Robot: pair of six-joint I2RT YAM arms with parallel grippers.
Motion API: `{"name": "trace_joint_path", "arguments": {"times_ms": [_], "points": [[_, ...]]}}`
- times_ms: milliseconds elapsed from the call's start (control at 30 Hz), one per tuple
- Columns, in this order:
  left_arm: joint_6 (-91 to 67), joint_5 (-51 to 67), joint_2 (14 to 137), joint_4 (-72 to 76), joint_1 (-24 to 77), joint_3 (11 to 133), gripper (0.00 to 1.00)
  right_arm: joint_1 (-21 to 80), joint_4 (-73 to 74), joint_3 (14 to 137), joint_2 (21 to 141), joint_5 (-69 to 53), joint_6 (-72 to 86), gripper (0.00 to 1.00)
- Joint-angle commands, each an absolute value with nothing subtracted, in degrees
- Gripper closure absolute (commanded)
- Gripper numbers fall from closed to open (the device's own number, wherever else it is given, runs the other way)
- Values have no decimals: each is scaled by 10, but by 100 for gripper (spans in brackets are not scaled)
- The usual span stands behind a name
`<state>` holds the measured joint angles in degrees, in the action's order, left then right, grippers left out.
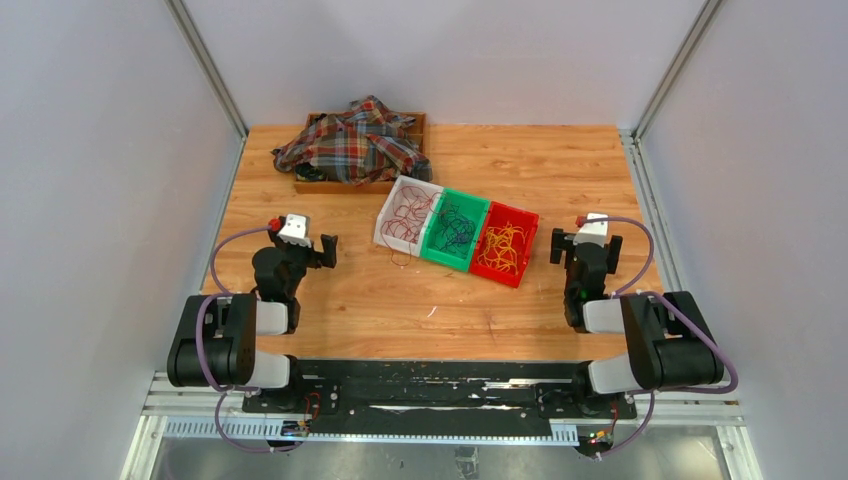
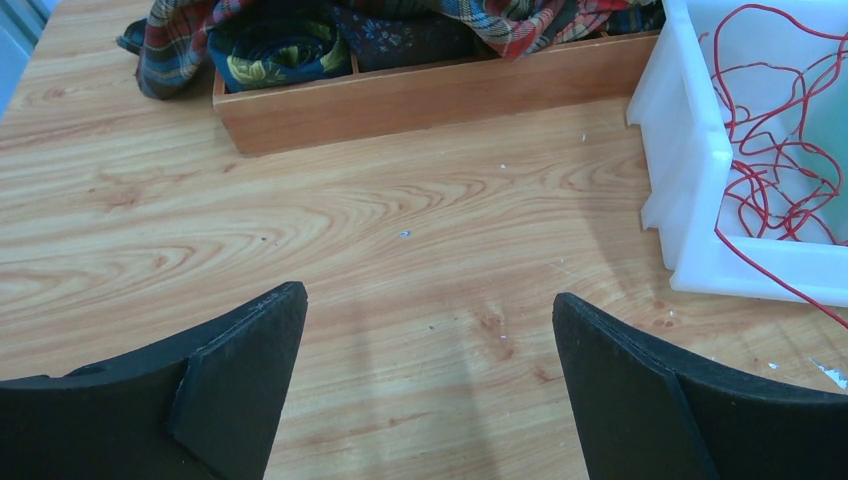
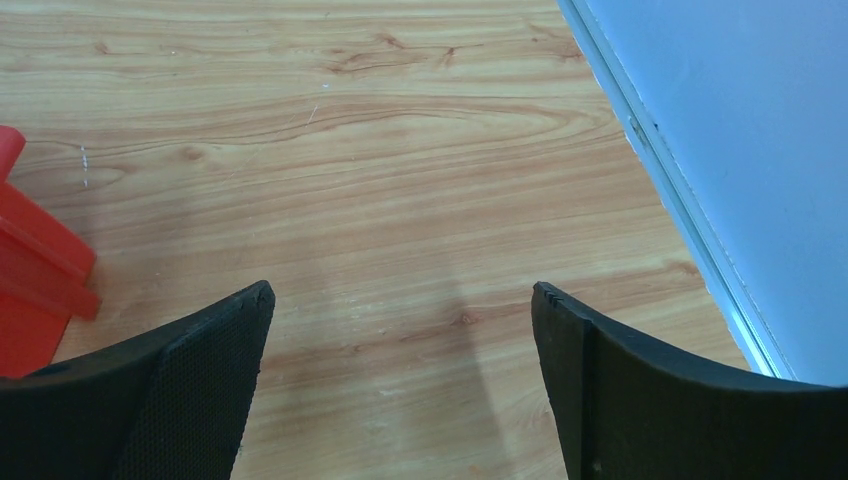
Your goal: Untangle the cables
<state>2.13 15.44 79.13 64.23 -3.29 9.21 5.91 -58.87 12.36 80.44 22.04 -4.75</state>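
Red first: seeing red cables (image 1: 408,215) lying in loose loops inside white bin (image 1: 388,215), with one strand trailing over the near wall onto wooden table (image 1: 400,300). Seeing dark blue-purple cables (image 1: 455,228) bunched in green bin (image 1: 468,195) and yellow-orange cables (image 1: 500,248) bunched in red bin (image 1: 520,210). Noting the three bins touching side by side in a slanted row around mid table, white leftmost, red rightmost. Strands too fine for telling any knots. Spotting wooden tray (image 1: 340,186) just behind white bin, at back left, with plaid cloth (image 1: 355,140) heaped over it. From left wrist view, catching darker patterned fabric rolls (image 2: 275,50) in tray compartments under the cloth. Seeing left gripper (image 2: 430,310) hovering over bare table left of white bin, fingers spread wide, holding nothing. Seeing right gripper (image 3: 400,300) hovering over bare table right of red bin, near the table's right edge, fingers spread wide too, gripping nothing.
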Motion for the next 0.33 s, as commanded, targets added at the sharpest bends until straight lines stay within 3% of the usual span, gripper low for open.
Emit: {"name": "trace_joint_path", "arguments": {"times_ms": [0,300], "points": [[25,157,791,664,-31,96,2,52,-597,123,805,213,-40,1],[25,157,791,664,-32,96,2,52,-600,124,807,212,-41,1]]}}
